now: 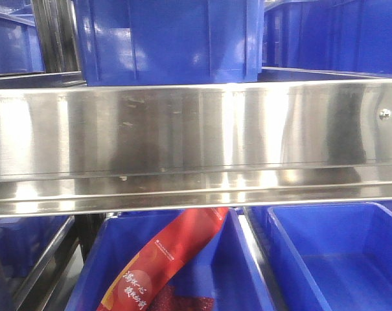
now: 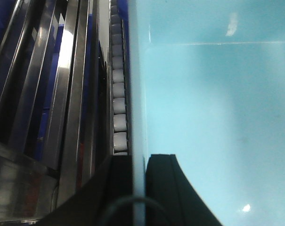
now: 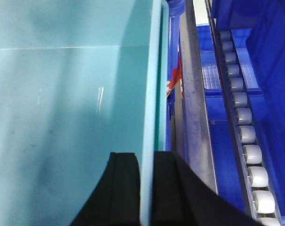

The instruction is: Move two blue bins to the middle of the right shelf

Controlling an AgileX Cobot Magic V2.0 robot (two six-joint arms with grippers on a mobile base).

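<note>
Left end effector [image 2: 138, 188]: clamped on the left wall of the pale cyan bin [image 2: 217, 117], one black finger [image 2: 118, 188] outside the wall, the other inside. Right end effector [image 3: 146, 188]: clamped on the right wall of the pale cyan bin [image 3: 62, 108], black fingers [image 3: 126, 188] set on either side of the rim in the same manner. Cannot tell from the wrist views whether one bin or two nested bins are held; only a single smooth, plain interior visible in each.

Just beside the left wall, outside the bin: roller track [image 2: 118, 103] of pale rollers running near to far, then slanted stainless rails [image 2: 67, 94] farther left. To the right of the right wall: a steel rail [image 3: 196, 108], a second roller track [image 3: 243, 127], and dark blue bins [image 3: 274, 70] on the far right.

Front view: broad brushed stainless front rail [image 1: 196, 142], scratched and reflective, spanning the full width. Above it, a dark blue bin [image 1: 170, 39] seated on the tier. Below it, two more dark blue bins; the left one [image 1: 241, 265] containing a red packet [image 1: 163, 259] with printed characters, leaning diagonally; the right one [image 1: 338, 253] showing only bare interior. Pale cyan bin and both end effectors not visible in the front view.
</note>
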